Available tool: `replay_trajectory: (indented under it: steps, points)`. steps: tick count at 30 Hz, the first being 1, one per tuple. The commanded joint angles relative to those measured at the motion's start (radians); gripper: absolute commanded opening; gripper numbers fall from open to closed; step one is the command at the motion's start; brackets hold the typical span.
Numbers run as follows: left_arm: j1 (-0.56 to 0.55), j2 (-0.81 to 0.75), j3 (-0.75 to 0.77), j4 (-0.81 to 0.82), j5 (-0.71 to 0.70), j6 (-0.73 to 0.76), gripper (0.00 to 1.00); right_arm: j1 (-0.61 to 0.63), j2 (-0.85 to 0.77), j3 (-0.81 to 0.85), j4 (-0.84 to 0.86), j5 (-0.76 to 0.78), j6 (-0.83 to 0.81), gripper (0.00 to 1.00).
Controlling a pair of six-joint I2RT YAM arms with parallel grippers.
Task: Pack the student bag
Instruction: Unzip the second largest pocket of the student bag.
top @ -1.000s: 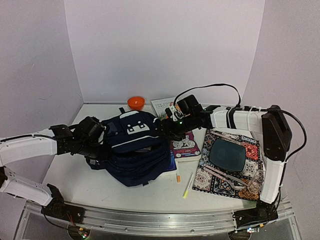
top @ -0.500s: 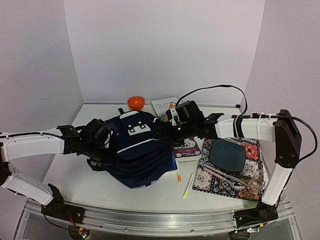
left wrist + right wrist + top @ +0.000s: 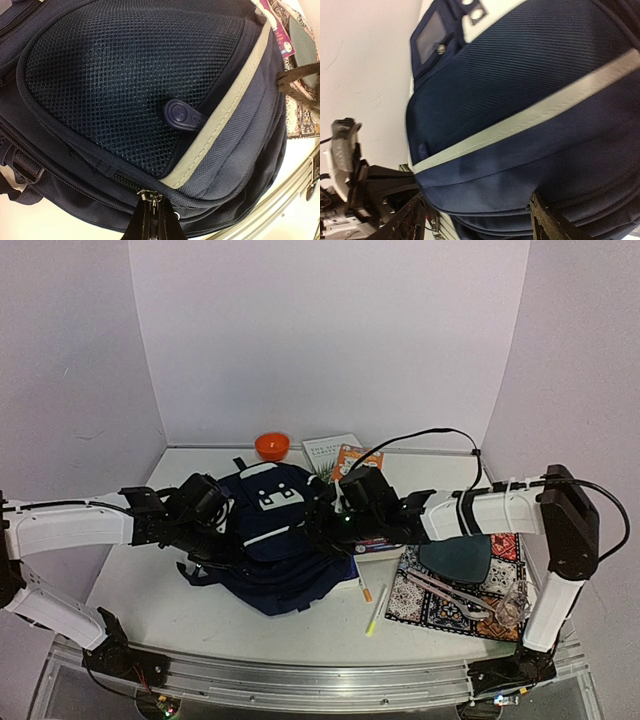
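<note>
Right now the student bag (image 3: 280, 550) is lying a little left of the table's centre, with both arms reaching in on it. The left gripper (image 3: 150, 212) is clenching tight at the bag's left side, pinching what looks like the zip pull (image 3: 150, 195) (its tab is mostly hidden between the fingers). The right gripper (image 3: 478, 202) is standing spread wide at the bag's right side, its jaws straddling navy fabric without squeezing anything.

I judge that opening the bag is the step in hand, since nothing is going in yet. The next move is calling for the right gripper to brace the fabric while the left draws the pull along its track. A yellow pen (image 3: 376, 610) is lying near right, just beside the patterned mat (image 3: 440, 608).
</note>
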Motion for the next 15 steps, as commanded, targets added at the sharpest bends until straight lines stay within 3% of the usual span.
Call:
replay_trajectory:
  steps: [1,5,15]
  points:
    - [-0.011,-0.032,0.074,0.147,0.024,-0.027,0.0,0.006,-0.085,-0.094,-0.034,0.129,0.077,0.73]
    - [-0.011,-0.026,0.082,0.147,0.026,-0.034,0.0,0.006,-0.119,-0.112,-0.041,0.172,0.073,0.75]
    - [-0.011,-0.024,0.099,0.151,0.048,-0.03,0.0,0.008,-0.038,-0.065,0.109,0.077,0.1,0.74]
